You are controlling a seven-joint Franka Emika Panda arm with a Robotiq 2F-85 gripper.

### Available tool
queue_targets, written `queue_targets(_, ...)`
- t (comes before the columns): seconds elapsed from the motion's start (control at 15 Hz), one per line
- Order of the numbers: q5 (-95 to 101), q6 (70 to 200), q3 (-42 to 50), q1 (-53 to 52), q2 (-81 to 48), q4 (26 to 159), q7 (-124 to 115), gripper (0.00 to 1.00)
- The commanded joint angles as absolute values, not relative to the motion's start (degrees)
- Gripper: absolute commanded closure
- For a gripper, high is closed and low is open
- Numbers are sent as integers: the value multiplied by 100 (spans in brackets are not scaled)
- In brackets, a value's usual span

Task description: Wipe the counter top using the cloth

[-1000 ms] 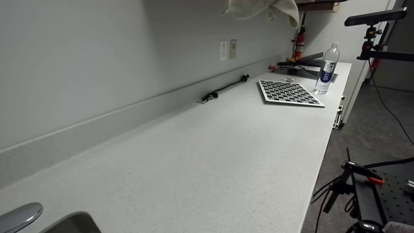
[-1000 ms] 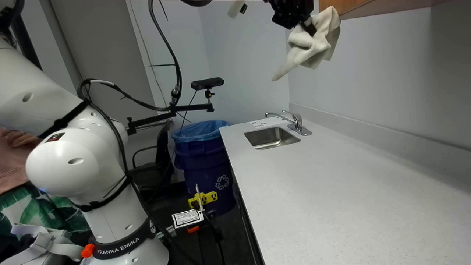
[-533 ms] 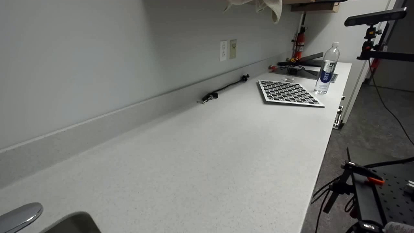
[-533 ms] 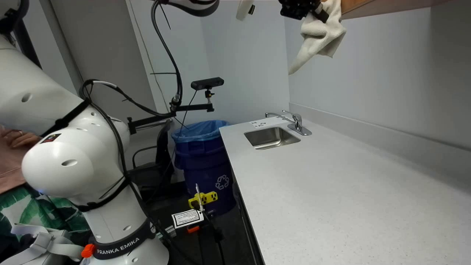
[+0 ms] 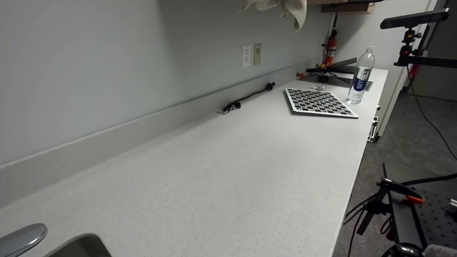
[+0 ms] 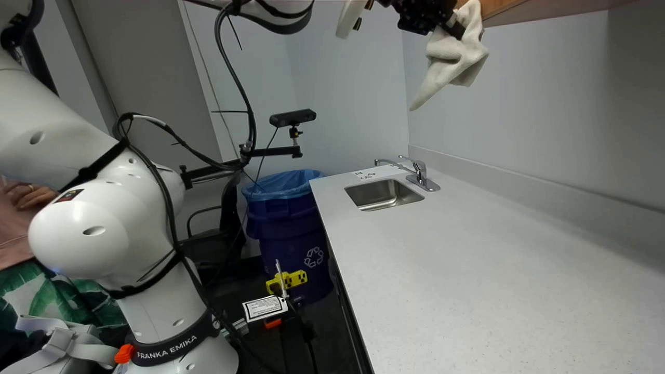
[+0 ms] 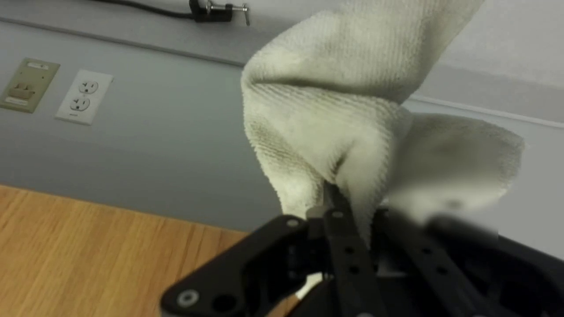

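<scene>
Has pale grey wall (image 6: 550, 93) beyond the tool (image 6: 454, 28), wooden cabinet (image 7: 110, 255) near it, dark grey floor (image 5: 414, 110) well below.

White rounded arm (image 6: 124, 218) (1 black FRANKA EMIKA band (image 6: 174, 346)), black cables (image 6: 169, 205)

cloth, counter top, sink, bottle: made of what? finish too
Cloth: soft fabric, likely terry or microfibre; ribbed, fuzzy pile.
Counter top: laminate or solid surface, can't tell which; matte, fine speckles.
Sink: metal, likely stainless steel; grey, soft sheen.
Bottle: probably plastic, glossy; clear, see-through.
</scene>
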State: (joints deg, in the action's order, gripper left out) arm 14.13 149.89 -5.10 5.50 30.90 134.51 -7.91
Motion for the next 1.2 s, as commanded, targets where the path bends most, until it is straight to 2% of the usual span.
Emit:
queue_targets(0.0,1291,14221,-504,469,3280,13414,-624,98)
queue_targets(0.27,1565,13981,-603,604,3346,13402,-777,98)
queue_targets(0.6,1900,14552,-649,743,3387,13489,-895,98)
queue_targets(1.13,2579,17306,-1015,1665,3253,13748,-1226,98)
